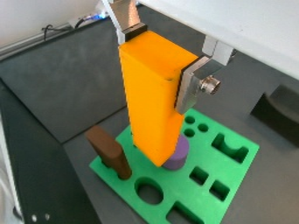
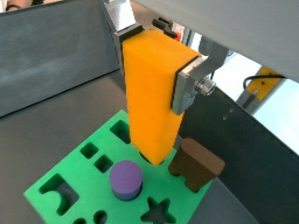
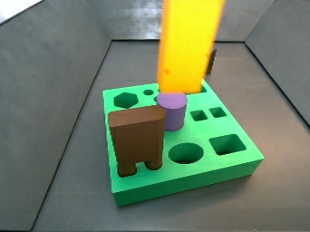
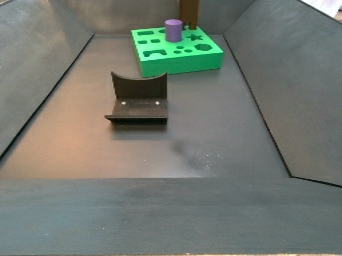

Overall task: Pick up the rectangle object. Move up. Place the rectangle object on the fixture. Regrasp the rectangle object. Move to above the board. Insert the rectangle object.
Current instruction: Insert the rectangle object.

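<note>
My gripper (image 1: 160,59) is shut on the top end of the rectangle object (image 1: 155,105), a long orange-yellow block that hangs upright; both wrist views show this (image 2: 158,61). The block's lower end is well above the green board (image 1: 228,179), higher than the purple cylinder (image 1: 177,157). In a side view the block (image 3: 190,41) hangs high over the board (image 3: 224,163), and the gripper is out of frame above. The fixture (image 4: 138,100) stands empty on the floor, apart from the board (image 4: 174,55).
A brown arch-legged block (image 3: 136,138) stands in the board near one edge (image 1: 111,153) (image 2: 198,164). The board has several open holes. Grey walls enclose the floor. The fixture also shows at a wrist view's edge (image 1: 281,109).
</note>
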Controlling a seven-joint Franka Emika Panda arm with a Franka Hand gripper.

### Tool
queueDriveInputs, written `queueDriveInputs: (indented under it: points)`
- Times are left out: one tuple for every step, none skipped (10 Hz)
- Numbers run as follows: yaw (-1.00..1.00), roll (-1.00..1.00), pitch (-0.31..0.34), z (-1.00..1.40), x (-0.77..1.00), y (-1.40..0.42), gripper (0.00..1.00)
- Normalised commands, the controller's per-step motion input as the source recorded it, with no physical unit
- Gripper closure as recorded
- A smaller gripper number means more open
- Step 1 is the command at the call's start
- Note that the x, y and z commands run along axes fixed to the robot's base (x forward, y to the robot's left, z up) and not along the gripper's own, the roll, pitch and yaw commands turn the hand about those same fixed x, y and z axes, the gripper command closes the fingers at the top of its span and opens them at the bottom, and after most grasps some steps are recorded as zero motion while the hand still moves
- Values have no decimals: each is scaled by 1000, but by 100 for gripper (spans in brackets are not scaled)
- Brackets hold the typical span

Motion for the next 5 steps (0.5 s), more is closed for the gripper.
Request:
queueDriveInputs:
  points:
    - [77,-7,9,-431,1000,-46,100]
    - [86,0,19,-426,1000,0,100]
    - [86,0,16,-403,1000,0,100]
    - [37,0,11,-411,1000,-46,100]
    - [31,0,0,0,-11,0,100]
